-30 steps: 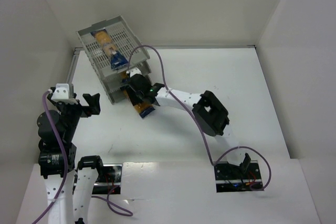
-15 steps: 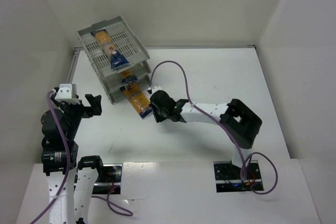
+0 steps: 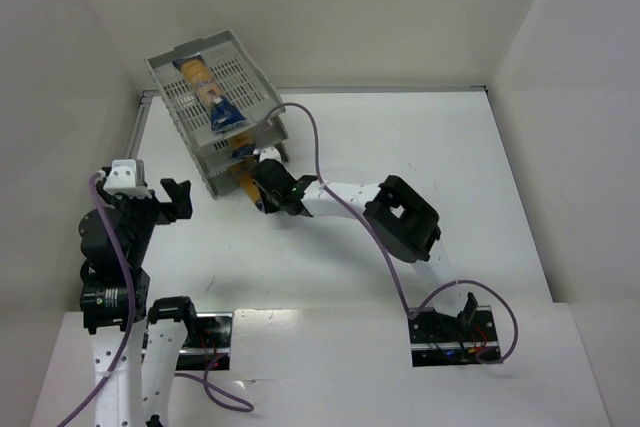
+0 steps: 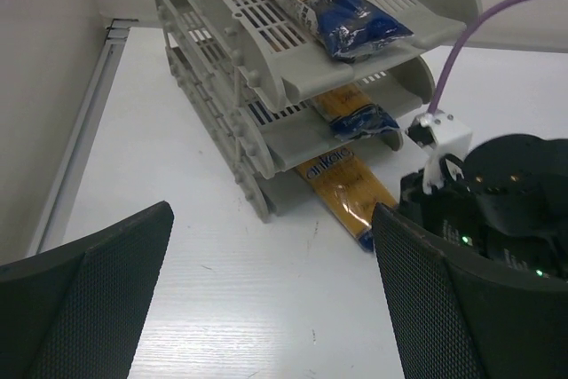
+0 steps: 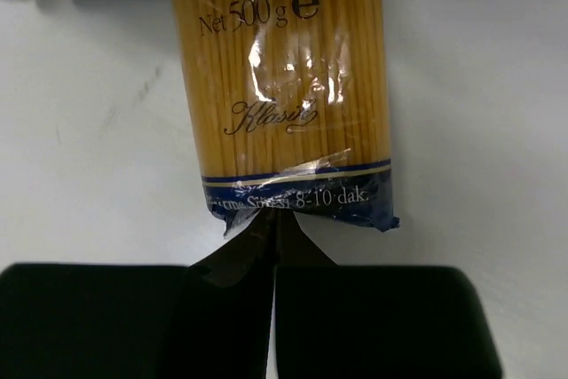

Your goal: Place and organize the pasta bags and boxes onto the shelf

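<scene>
The grey three-tier shelf (image 3: 171, 94) stands at the back left. One spaghetti packet (image 3: 211, 99) lies in its top tray, and another (image 3: 239, 151) in the middle tray. The third packet (image 3: 249, 185) sticks out of the bottom tray onto the table. My right gripper (image 3: 266, 196) is shut, and its joined tips (image 5: 273, 224) touch that packet's dark blue end (image 5: 302, 201) without gripping it. My left gripper (image 3: 178, 197) hangs open and holds nothing, to the left of the shelf. The left wrist view shows the shelf (image 4: 259, 135) and the bottom packet (image 4: 344, 194) ahead.
White walls close in the table on the left, back and right. A purple cable (image 3: 318, 162) loops over the right arm near the shelf. In the left wrist view the right arm's black wrist (image 4: 501, 210) sits just right of the bottom packet.
My right gripper pulled back from the shelf, shut, then came forward against the bottom packet's end. That packet now sits deeper in the bottom tray. The left arm barely moved.
</scene>
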Controlling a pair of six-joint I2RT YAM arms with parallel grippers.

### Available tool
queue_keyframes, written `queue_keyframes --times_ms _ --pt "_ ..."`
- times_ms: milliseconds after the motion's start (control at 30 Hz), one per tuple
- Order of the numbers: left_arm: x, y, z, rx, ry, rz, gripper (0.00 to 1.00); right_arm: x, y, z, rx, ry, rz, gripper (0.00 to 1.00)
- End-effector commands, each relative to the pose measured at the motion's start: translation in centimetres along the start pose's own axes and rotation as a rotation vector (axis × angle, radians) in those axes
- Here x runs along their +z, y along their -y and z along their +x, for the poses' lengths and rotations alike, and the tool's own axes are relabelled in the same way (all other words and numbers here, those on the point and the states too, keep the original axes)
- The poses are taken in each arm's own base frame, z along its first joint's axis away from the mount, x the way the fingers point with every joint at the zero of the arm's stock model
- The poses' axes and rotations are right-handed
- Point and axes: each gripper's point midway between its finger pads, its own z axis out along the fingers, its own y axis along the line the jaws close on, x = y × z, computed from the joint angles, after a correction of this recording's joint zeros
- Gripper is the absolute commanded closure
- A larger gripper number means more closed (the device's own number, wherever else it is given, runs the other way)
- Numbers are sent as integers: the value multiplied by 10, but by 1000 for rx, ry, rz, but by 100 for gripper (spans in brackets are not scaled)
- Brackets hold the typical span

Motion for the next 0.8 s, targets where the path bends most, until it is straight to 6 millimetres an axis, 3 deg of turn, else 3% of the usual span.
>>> queue_keyframes --times_ms 0,33,67,133,200,267,367,533,600,700,733,767 --pt "5 -6 -8 14 39 -29 0 21 3 -50 83 131 94 100" --pt "5 -6 -8 14 39 -29 0 21 -6 -69 106 161 78 100" --pt "5 -9 -8 23 40 -41 0 32 -3 -63 100 148 100 100" --pt "8 -10 -3 20 22 -42 0 33 -7 -83 124 198 108 100" --pt "9 -14 -1 28 14 -63 0 35 -5 -91 147 224 135 100" --pt "10 -14 -4 29 23 -62 0 35 6 -106 210 273 193 99" --pt "12 -17 -2 37 13 -72 0 38 19 -106 264 283 246 96" --pt "16 -17 -3 27 16 -72 0 43 1 -104 209 258 136 92" --pt "16 -17 -3 27 16 -72 0 34 -3 -107 171 259 107 92" --pt "16 -15 -3 27 15 -63 0 2 2 -117 154 322 79 92" --pt "15 -14 -5 19 25 -62 0 1 5 -91 129 289 75 92" --pt "16 -13 0 18 13 -52 0 -24 -3 -116 159 375 20 92"
